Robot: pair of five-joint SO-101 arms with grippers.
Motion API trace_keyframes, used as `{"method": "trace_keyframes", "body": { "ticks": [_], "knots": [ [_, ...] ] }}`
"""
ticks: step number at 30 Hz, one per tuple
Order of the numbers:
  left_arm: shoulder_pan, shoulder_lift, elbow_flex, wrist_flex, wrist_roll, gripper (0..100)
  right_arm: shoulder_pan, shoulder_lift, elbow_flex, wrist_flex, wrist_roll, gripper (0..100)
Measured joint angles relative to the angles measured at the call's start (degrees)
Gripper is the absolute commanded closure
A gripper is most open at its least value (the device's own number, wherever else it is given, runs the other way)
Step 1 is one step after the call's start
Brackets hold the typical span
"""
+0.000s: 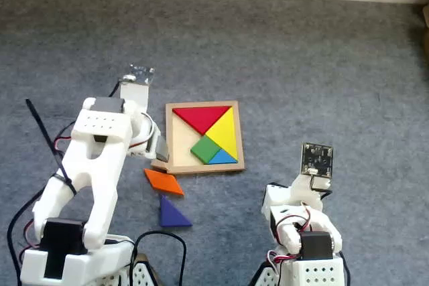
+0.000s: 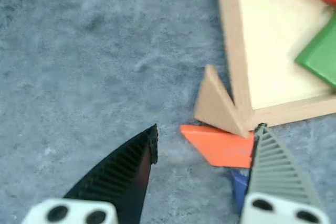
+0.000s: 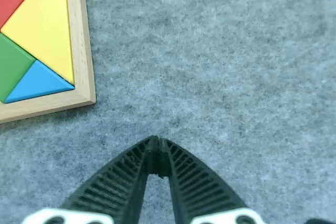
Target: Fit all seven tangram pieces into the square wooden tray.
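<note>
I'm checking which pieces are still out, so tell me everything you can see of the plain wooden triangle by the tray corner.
The wooden triangle is unpainted, light tan, with smooth faces. It sits outside the tray on the grey carpet, against the frame's outer corner and apparently tilted up on it. One corner meets the orange piece. The left gripper hangs open just before it, not touching it.
</note>
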Motion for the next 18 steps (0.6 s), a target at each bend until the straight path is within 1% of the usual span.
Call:
{"method": "trace_keyframes", "body": {
  "ticks": [4, 7, 12, 16, 18],
  "knots": [
    [4.3, 4.4, 2.8, -4.8, 0.4, 79, 0.0, 0.0, 0.0, 0.0, 0.0, 99.0],
    [4.9, 9.4, 2.1, -6.7, 0.5, 83, 0.0, 0.0, 0.0, 0.0, 0.0, 99.0],
    [5.3, 16.2, -4.7, -3.2, 0.5, 84, 0.0, 0.0, 0.0, 0.0, 0.0, 99.0],
    [5.3, 18.1, -6.9, -2.0, 0.5, 89, 0.0, 0.0, 0.0, 0.0, 0.0, 99.0],
    [5.4, 17.9, -7.3, -1.3, 0.5, 91, 0.0, 0.0, 0.0, 0.0, 0.0, 99.0]
  ]
}}
